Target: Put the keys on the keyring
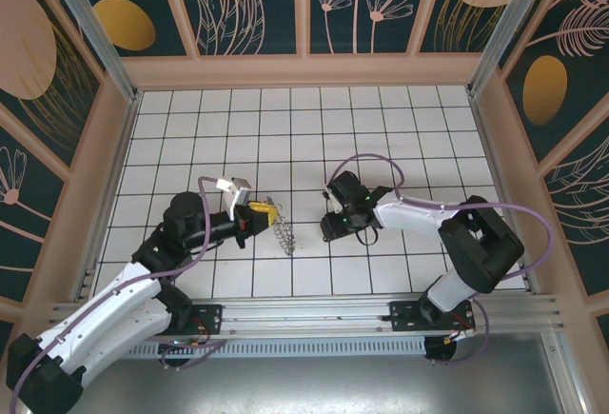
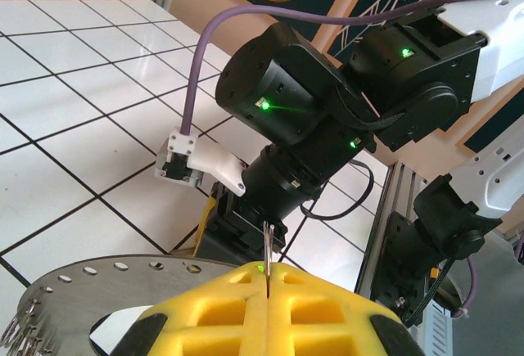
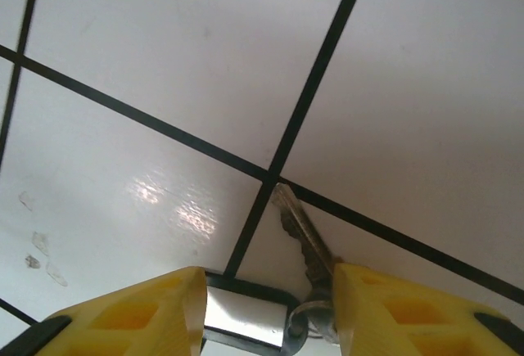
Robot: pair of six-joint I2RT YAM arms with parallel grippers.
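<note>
In the left wrist view my left gripper (image 2: 268,272) is shut on a thin metal keyring (image 2: 268,243), which stands edge-on out of the closed yellow fingers. From above, the left gripper (image 1: 258,210) hangs over the table with a metal cluster (image 1: 282,230) trailing beside it. My right gripper (image 3: 267,276) is open, low over the table. A silver key (image 3: 296,221) lies flat between its fingers, its head against the right finger (image 3: 385,307). A small ring and a shiny black-rimmed tag (image 3: 246,317) lie by the key's head. The right gripper (image 1: 331,226) points down at mid-table.
A round metal plate (image 2: 82,290) with holes along its rim sits just under my left fingers. The right arm's wrist (image 2: 295,119) looms close in front of the left gripper. Wooden walls (image 1: 304,71) ring the tiled table (image 1: 400,128).
</note>
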